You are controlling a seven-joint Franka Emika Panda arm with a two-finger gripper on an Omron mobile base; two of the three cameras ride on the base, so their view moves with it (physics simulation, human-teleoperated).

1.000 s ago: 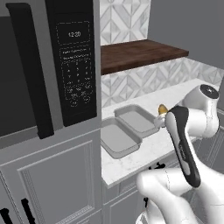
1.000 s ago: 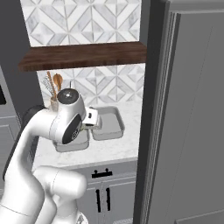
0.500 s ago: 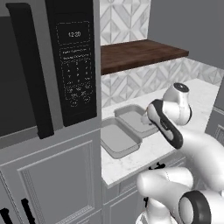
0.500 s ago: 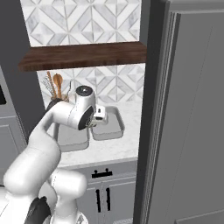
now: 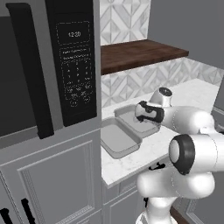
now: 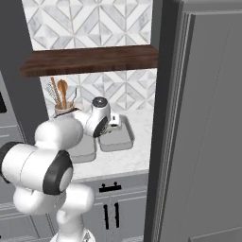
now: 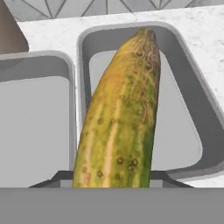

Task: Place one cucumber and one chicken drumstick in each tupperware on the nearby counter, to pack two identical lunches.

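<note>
My gripper point(image 7: 111, 177) is shut on a yellow-green cucumber point(image 7: 118, 118), which points away from the hand, over the right-hand grey tupperware point(image 7: 192, 100). Whether it touches the tray floor I cannot tell. The second tupperware point(image 7: 35, 122) lies bare beside it on the left. From the base, the hand point(image 5: 146, 113) hangs low over the farther tray point(image 5: 129, 114), next to the nearer tray point(image 5: 118, 140). In the right base view the hand point(image 6: 113, 122) is over the right tray point(image 6: 120, 139). Both trays rest on the white counter point(image 5: 192, 94). The drumsticks and the other cucumber are out of view.
A dark wooden shelf point(image 5: 140, 52) hangs over the counter. A built-in microwave point(image 5: 74, 65) stands left of the trays. A holder with wooden utensils point(image 6: 61, 101) sits behind the left tray point(image 6: 85, 149). A tall grey cabinet point(image 6: 203, 118) walls the right side.
The arm has swung left and down from mid-air, carrying the cucumber to just over the farther tray. The trays have not moved.
</note>
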